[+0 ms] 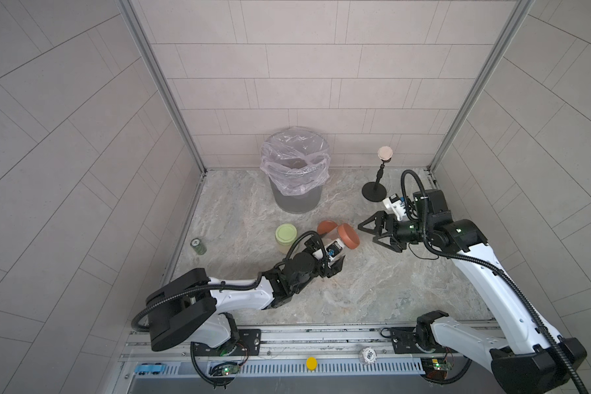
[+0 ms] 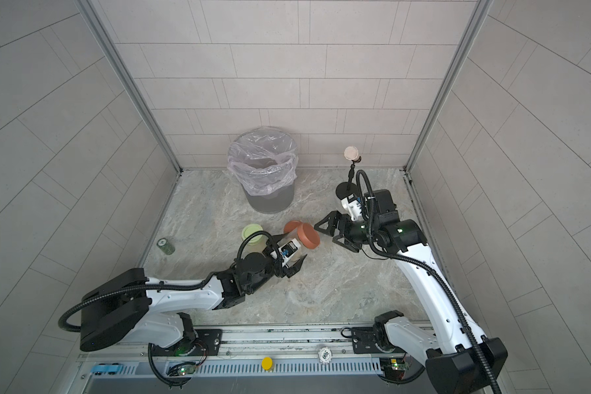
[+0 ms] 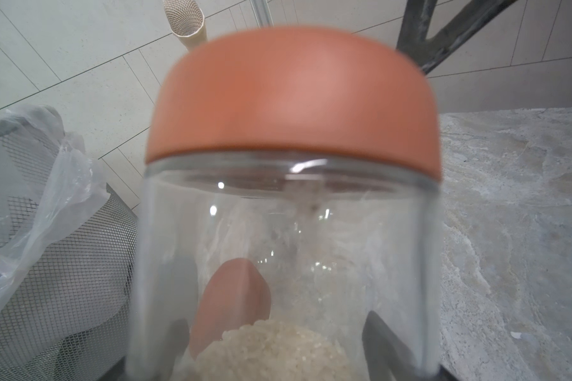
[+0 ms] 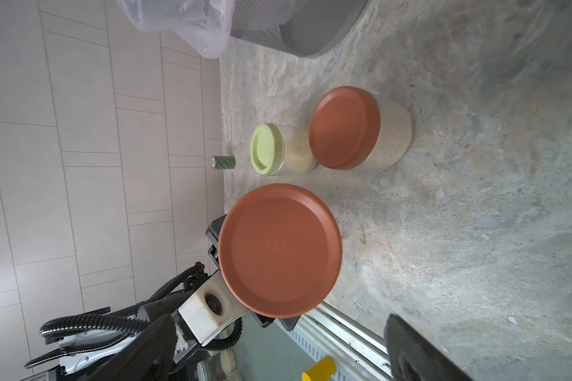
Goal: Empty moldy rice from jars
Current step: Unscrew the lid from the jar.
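Observation:
My left gripper (image 1: 330, 251) is shut on a clear jar with a rust-red lid (image 1: 348, 235), lifted and tipped so the lid faces my right gripper (image 1: 366, 233). That gripper is open, just to the right of the lid, and touches nothing. In the left wrist view the held jar (image 3: 288, 231) fills the frame, lid on, with moldy rice (image 3: 274, 349) heaped at its base between my dark fingers (image 3: 377, 339). A second red-lidded jar (image 4: 347, 127) and a green-lidded jar (image 4: 268, 148) stand behind on the stone floor, both holding rice.
A grey mesh bin (image 1: 297, 203) with a clear liner stands at the back centre. A small dark green can (image 1: 198, 245) sits by the left wall. A black stand (image 1: 376, 191) is at the back right. A yellow cylinder (image 1: 311, 363) lies on the front rail.

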Action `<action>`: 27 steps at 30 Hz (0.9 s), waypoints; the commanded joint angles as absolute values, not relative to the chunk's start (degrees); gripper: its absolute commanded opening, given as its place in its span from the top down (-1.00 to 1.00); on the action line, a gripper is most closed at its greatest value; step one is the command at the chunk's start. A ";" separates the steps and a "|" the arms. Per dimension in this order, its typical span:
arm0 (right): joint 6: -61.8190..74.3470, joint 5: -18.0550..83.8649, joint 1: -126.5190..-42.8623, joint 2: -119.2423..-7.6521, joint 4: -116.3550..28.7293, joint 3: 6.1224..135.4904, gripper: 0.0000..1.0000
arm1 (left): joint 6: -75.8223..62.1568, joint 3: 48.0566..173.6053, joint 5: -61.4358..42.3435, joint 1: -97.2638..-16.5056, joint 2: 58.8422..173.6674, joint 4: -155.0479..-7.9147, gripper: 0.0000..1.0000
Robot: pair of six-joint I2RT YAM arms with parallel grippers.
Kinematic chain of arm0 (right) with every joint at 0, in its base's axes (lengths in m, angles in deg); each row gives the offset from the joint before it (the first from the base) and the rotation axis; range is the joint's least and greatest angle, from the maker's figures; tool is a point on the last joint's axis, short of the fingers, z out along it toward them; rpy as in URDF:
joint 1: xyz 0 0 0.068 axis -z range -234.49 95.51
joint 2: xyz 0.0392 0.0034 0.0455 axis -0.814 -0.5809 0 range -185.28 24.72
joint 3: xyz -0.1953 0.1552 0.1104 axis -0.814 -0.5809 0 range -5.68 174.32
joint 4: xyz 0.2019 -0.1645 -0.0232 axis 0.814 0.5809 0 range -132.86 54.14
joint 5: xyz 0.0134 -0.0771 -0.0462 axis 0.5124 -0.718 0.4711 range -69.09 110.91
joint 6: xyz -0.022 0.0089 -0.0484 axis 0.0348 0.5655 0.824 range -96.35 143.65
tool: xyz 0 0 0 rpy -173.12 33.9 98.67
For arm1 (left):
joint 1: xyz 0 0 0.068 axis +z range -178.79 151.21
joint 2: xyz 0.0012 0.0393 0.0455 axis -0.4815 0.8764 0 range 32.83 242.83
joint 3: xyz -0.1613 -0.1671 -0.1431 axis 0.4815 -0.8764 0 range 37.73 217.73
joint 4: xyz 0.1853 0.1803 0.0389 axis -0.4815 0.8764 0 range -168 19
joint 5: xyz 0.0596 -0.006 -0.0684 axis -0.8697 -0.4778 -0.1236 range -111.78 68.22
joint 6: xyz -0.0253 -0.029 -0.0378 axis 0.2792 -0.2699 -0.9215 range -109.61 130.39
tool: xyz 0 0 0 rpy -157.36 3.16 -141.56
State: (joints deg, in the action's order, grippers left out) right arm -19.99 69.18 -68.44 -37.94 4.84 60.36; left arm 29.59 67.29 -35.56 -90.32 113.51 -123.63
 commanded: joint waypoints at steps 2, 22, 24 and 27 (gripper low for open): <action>-17.51 68.95 -70.15 -39.96 6.30 62.43 -1.00 | 33.24 70.40 -35.44 -90.63 114.41 -130.26 0.89; -12.65 70.62 -72.46 -48.18 6.50 62.62 -1.00 | 33.55 71.23 -35.09 -90.84 114.48 -131.08 0.95; -12.74 71.08 -72.51 -48.53 6.13 62.43 -0.99 | 33.43 71.22 -34.87 -90.82 114.17 -131.31 0.95; -12.77 71.66 -72.59 -48.84 5.84 62.61 -0.99 | 33.17 71.28 -34.44 -90.87 114.89 -131.97 0.95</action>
State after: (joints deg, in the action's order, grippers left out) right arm -13.83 70.51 -72.23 -48.56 5.37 61.93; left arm 32.10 68.47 -34.99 -90.37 115.72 -124.87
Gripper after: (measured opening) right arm 0.997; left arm 0.897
